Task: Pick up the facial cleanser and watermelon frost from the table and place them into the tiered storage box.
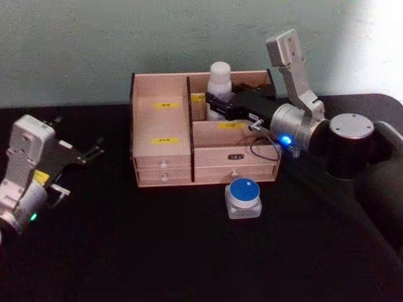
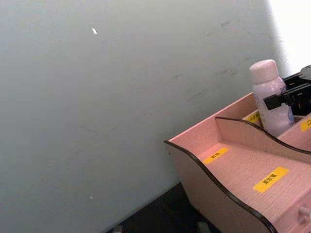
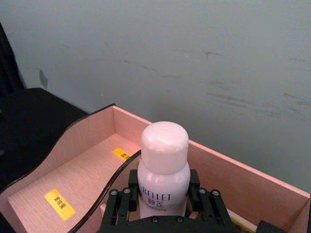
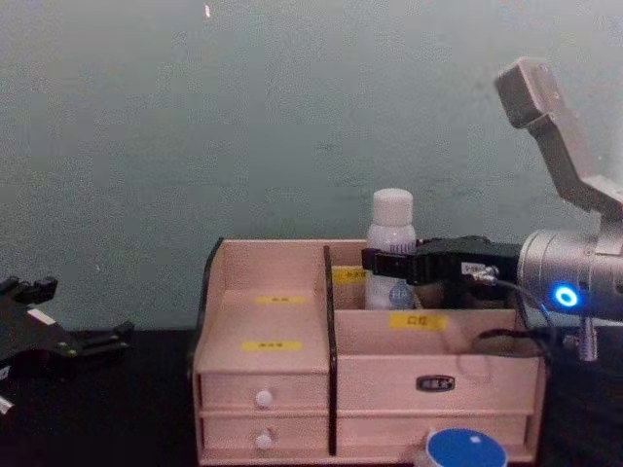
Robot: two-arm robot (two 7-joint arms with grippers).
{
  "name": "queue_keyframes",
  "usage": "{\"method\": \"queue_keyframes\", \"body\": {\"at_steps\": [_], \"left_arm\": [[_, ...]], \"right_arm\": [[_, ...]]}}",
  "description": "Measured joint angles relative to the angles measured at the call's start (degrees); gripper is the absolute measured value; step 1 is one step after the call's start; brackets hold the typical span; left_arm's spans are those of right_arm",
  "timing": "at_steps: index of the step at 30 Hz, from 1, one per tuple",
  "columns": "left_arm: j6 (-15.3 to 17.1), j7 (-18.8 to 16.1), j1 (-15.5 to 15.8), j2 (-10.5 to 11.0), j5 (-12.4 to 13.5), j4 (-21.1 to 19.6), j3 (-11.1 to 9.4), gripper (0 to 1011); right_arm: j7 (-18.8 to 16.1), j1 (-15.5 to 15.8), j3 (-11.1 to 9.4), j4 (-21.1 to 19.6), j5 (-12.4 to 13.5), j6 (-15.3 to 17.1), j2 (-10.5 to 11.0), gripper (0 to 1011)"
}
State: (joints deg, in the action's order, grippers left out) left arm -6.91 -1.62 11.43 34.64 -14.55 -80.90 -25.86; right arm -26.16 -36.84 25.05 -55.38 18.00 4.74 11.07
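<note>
In the head view the right arm reaches in from the right, its forearm lying across the right half of the tiered storage box [image 1: 162, 85]. The right pincer [image 1: 218, 106] is closed on the facial cleanser [image 1: 221, 74], a white bottle standing upright in the back right compartment, just beside the centre divider. The left arm sits low at the left edge with the left pincer [image 1: 97, 147] spread and empty, well apart from the box. The watermelon frost [image 1: 244, 190], a small clear case with a round blue lid, lies on the black table [image 1: 157, 239] just in front of the right-hand drawers.

The left wrist view looks past the box's wavy dark-edged wall [image 2: 233, 170]. The two nearer stepped compartments, each with a yellow label, hold nothing. Beyond them stands the bottle [image 2: 269, 92], with a black finger [image 2: 286, 97] of the right pincer across its body.

In the right wrist view the black fingers [image 3: 132, 182] flank the bottle [image 3: 164, 160] below its rounded cap and press on both sides. It stands near the rear wall.

In the chest view the right pincer [image 4: 389, 263] grips the bottle [image 4: 391, 219] at mid-height, cap and shoulder rising above the box. The blue lid [image 4: 465, 449] shows at the bottom edge, in front of the drawers.
</note>
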Motion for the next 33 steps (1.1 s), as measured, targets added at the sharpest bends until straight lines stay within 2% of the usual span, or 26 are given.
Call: {"method": "queue_keyframes", "body": {"at_steps": [11, 14, 15, 16, 19, 22, 23, 26, 33], "left_arm": [[0.0, 0.0, 0.0, 0.0, 0.0, 0.0, 0.0, 1001], [0.0, 0.0, 0.0, 0.0, 0.0, 0.0, 0.0, 1001], [0.0, 0.0, 0.0, 0.0, 0.0, 0.0, 0.0, 1001], [0.0, 0.0, 0.0, 0.0, 0.0, 0.0, 0.0, 1001], [0.0, 0.0, 0.0, 0.0, 0.0, 0.0, 0.0, 1001], [0.0, 0.0, 0.0, 0.0, 0.0, 0.0, 0.0, 1001], [0.0, 0.0, 0.0, 0.0, 0.0, 0.0, 0.0, 1001], [0.0, 0.0, 0.0, 0.0, 0.0, 0.0, 0.0, 1001], [0.0, 0.0, 0.0, 0.0, 0.0, 0.0, 0.0, 1001]], "right_arm": [[0.0, 0.1, 0.0, 0.0, 0.0, 0.1, 0.0, 601], [0.0, 0.1, 0.0, 0.0, 0.1, 0.1, 0.0, 683], [0.0, 0.1, 0.0, 0.0, 0.1, 0.1, 0.0, 741], [0.0, 0.1, 0.0, 0.0, 0.1, 0.1, 0.0, 741], [0.0, 0.1, 0.0, 0.0, 0.1, 0.1, 0.1, 847], [0.0, 0.1, 0.0, 0.0, 0.1, 0.1, 0.1, 896], [0.0, 0.1, 0.0, 0.0, 0.1, 0.1, 0.1, 953], [0.0, 0.1, 0.0, -0.1, 0.1, 0.1, 0.1, 1002], [0.0, 0.3, -0.1, -0.7, 0.2, 0.2, 0.2, 1000]]}}
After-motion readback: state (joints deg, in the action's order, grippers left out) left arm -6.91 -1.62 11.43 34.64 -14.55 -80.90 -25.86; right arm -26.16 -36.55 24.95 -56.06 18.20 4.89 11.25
